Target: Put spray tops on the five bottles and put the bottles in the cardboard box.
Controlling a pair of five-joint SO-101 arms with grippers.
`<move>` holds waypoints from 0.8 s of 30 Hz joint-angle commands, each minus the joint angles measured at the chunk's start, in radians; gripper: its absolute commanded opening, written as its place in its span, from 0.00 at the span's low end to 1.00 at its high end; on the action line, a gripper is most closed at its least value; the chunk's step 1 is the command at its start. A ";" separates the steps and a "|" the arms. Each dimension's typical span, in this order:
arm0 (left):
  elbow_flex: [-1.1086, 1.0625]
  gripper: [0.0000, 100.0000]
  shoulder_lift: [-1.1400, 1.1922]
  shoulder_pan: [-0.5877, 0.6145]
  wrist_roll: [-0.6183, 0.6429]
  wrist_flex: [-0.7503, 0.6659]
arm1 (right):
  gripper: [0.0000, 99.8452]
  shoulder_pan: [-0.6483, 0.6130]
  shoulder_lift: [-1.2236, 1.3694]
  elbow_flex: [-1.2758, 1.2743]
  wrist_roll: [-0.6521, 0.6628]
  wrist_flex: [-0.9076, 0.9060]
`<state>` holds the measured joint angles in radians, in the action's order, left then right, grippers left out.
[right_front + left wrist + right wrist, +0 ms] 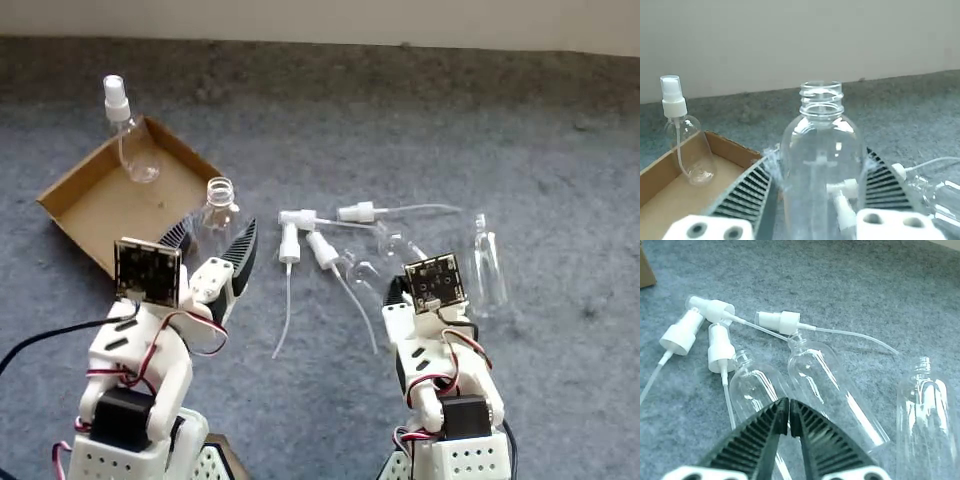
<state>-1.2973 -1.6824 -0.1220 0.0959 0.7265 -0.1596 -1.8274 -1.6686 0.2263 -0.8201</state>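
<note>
The uncapped bottle (pixel 220 205) stands upright, clamped between the fingers of the left tool (pixel 216 235), just beside the edge of the cardboard box (pixel 85 205). A capped bottle (pixel 135 150) stands inside the box at its far corner. Four loose spray tops (pixel 290 245) and three bare bottles (pixel 832 385) lie on the table (pixel 400 120) well apart from the box, with the right tool (pixel 789 402) over them, fingers together, gripping nothing.

No readable text.
Nothing legible stands on the clear plastic bottle (pixel 821 165), the shallow brown cardboard box (pixel 90 205) or the white plastic spray tops (pixel 677 336); the dark square boards (pixel 148 272) on the arms carry specks too small to read.
</note>
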 commanded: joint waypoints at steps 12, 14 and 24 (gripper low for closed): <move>-0.268 0.04 -0.143 0.010 -0.005 -0.434 | 0.01 0.008 0.001 -0.054 -0.002 0.025; -0.340 0.04 -0.143 0.010 -0.005 -0.532 | 0.01 0.008 0.001 -0.048 0.006 0.025; -0.397 0.04 -0.142 0.008 -0.003 -0.643 | 0.01 0.008 0.173 0.280 0.008 -0.113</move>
<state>-1.6732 -1.8128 -0.1220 0.0959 0.1128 -0.1596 -1.7461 -1.5459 0.2263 -0.9229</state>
